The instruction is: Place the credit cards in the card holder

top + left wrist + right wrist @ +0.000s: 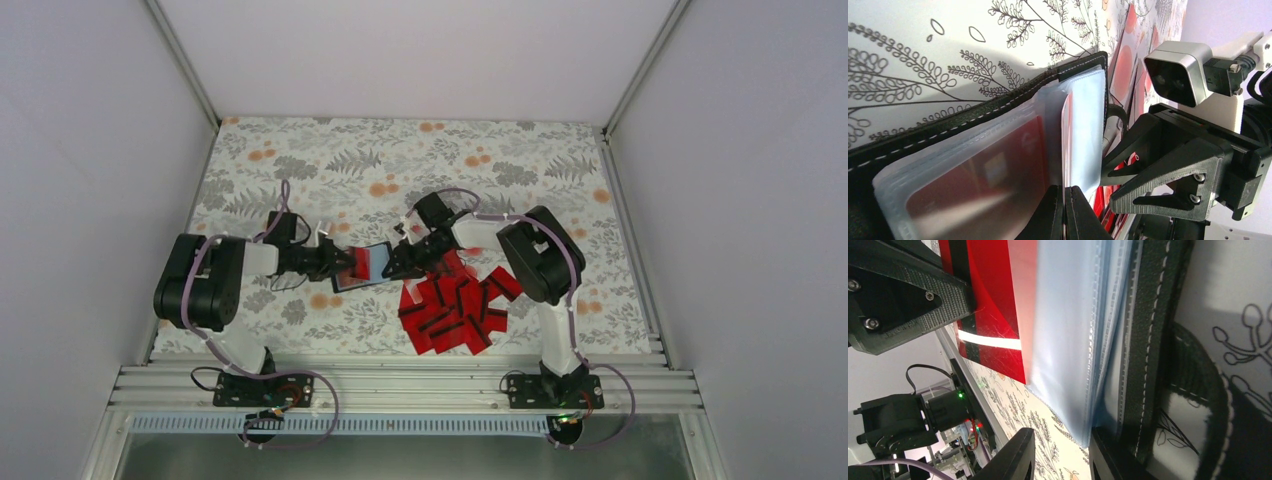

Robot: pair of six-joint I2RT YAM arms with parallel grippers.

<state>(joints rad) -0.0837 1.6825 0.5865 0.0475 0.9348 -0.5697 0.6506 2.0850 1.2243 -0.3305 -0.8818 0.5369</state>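
White walls box in a counter [300, 150] spread with a cloth of grey ferns and orange flowers. On the left, the left tool [1066, 194] is pinched fully closed on a red credit card, holding it at the open card holder near the middle of the counter. 1 red card [973, 185] shows through a clear sleeve. Just to its right, the right tool [400, 262] meets the holder's open edge with its jaws partly apart and the sleeve edges between them; I cannot see a card in its grip. Further right, the loose credit cards [455, 312] lie in an overlapping heap on the cloth.

The cards look light, stiff and slick, and too thin to pinch flat off the cloth. I would take 1 where it overhangs a neighbour, by its long edges, leaving a short end free to lead into a pocket. The holder looks the trickier piece, with limp, glossy sleeves that buckle and slide shut. The stitched black cover, or a leaf close to the pocket mouth, seems the firmer hold. Pushing hard would likely bend the sleeve rather than seat the card.
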